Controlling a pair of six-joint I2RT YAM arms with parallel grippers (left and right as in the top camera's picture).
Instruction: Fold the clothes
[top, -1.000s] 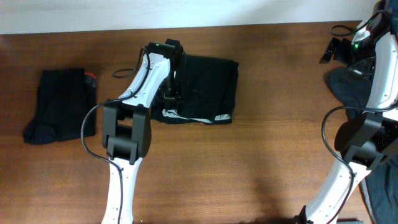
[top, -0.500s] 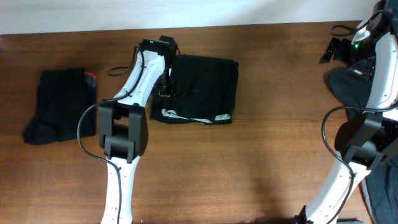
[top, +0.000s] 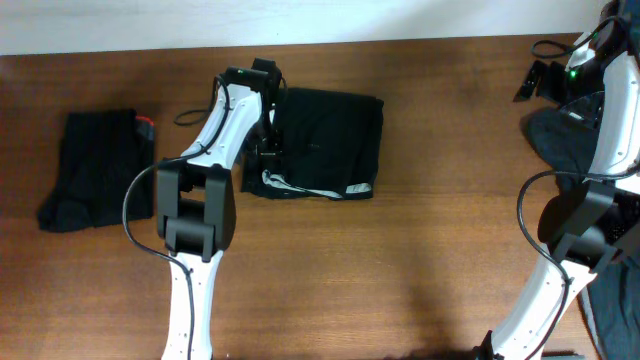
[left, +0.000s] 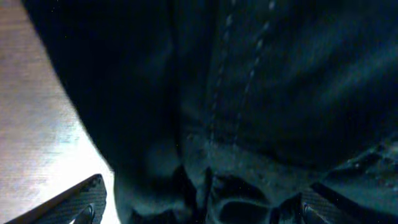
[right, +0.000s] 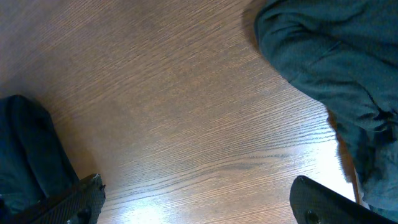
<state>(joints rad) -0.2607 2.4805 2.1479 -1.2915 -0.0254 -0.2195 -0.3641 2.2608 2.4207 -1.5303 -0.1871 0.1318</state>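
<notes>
Black shorts (top: 325, 140) lie folded mid-counter (top: 420, 260). Their fold looks done, so the left fingers (left: 84, 198) hang spread wide at the left edge, gripping nothing. The right fingers (right: 81, 196) gape over bare wood. Count: one folded garment (top: 95, 170) far left and one dark heap (top: 560, 140) right, possibly several pieces.

table (top: 430, 270): brown wood grain | white strip (top: 300, 18): along table's far edge
</notes>
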